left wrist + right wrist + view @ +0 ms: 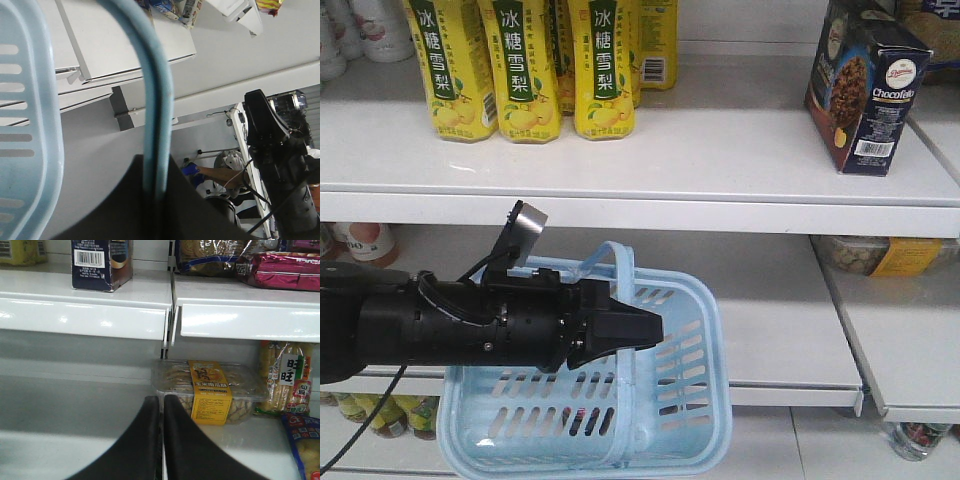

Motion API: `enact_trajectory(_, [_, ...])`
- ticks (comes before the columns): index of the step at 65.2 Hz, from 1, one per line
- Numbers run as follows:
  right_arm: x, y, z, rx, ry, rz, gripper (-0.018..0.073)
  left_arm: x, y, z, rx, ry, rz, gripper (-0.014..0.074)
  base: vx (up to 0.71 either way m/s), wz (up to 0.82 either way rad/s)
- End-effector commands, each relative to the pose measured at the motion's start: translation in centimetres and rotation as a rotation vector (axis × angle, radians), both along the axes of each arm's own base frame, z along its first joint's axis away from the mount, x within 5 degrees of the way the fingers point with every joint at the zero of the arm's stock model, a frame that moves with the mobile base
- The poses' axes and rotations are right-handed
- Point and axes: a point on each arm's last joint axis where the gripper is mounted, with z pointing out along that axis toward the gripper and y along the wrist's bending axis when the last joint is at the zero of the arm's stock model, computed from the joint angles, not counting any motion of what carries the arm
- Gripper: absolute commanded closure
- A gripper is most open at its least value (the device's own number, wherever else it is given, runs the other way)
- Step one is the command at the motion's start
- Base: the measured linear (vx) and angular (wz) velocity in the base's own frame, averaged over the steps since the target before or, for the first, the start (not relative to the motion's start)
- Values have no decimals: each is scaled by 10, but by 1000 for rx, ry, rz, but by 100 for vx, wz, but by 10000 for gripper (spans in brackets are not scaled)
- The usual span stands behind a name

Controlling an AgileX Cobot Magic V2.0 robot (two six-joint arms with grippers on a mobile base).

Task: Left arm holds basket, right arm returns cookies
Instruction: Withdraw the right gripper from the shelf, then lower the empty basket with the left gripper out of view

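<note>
The light blue basket hangs in front of the lower shelf. My left gripper is shut on its arched handle. In the left wrist view the handle runs down between the two dark fingers of the left gripper, with the basket rim at left. The navy cookie box stands upright on the upper shelf at right, free of any gripper. It also shows at the top left of the right wrist view. My right gripper is shut and empty, below and to the right of the box.
Yellow drink cartons stand at the upper shelf's left. A clear tray of biscuits with a yellow label and snack bags lie on the lower shelf just beyond the right gripper. The shelf edge juts out above. The right arm shows in the left wrist view.
</note>
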Motion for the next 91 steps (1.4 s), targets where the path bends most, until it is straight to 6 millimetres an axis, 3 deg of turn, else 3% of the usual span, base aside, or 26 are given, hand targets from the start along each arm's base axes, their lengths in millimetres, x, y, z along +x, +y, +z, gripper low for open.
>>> enact_trajectory(1, [0,1,9,17,-22,11,570,-2,0,24,-89,-41,4,602,0,0])
enact_trajectory(34, [0,1,9,17,-22,12,570,-5,0,22,-79,-38,11,602,0,0])
enact_trajectory(48, [0,1,9,17,-22,11,570,-38,15,24,-37,-86,2,602,0,0])
enact_trajectory(56, [0,1,9,17,-22,11,570,-61,28,31,4,-178,-6,602,0,0])
enact_trajectory(69, [0,1,9,17,-22,11,570,-91,60,37,159,-402,122,602,0,0])
enact_trajectory(91, [0,1,9,17,-22,11,570,-128,122,5,378,-563,506,602,0,0])
